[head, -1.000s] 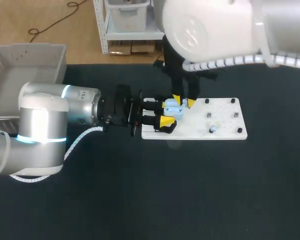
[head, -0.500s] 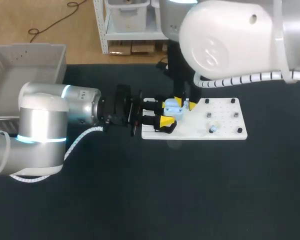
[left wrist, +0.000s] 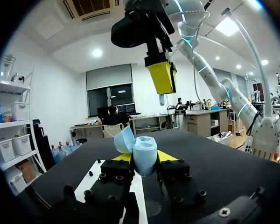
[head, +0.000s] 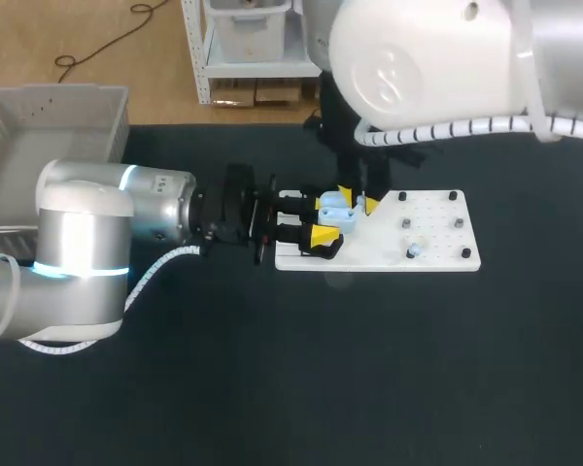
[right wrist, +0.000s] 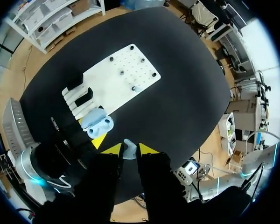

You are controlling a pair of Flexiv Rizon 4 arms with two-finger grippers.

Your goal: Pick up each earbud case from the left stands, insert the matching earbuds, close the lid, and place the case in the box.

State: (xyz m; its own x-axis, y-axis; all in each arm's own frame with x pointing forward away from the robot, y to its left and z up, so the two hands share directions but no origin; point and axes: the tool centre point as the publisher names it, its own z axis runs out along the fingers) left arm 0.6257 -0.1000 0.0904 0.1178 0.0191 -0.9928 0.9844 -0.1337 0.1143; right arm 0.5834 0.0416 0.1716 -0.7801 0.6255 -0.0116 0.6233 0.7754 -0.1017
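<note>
My left gripper [head: 325, 219] reaches in level from the left and is shut on the light blue earbud case [head: 334, 214], held over the left end of the white board [head: 437, 233]. The case [left wrist: 143, 156] sits between its yellow tips with the lid [left wrist: 123, 139] open. My right gripper [head: 357, 199] hangs just above the case, pointing down. In the right wrist view it [right wrist: 129, 149] is shut on a pale earbud [right wrist: 129, 145], with the open case [right wrist: 97, 123] close ahead of it. A second earbud [head: 413, 250] lies on the board.
A grey basket [head: 49, 136] stands at the table's far left. Black stands [right wrist: 80, 88] rise at the board's left end, and small black pegs [head: 454, 196] dot its right part. My right arm's big white link fills the upper right of the head view.
My right arm's upper link has shifted only a little at the top of the head view, while its gripper stays almost in place above the case. The left arm has not moved.
</note>
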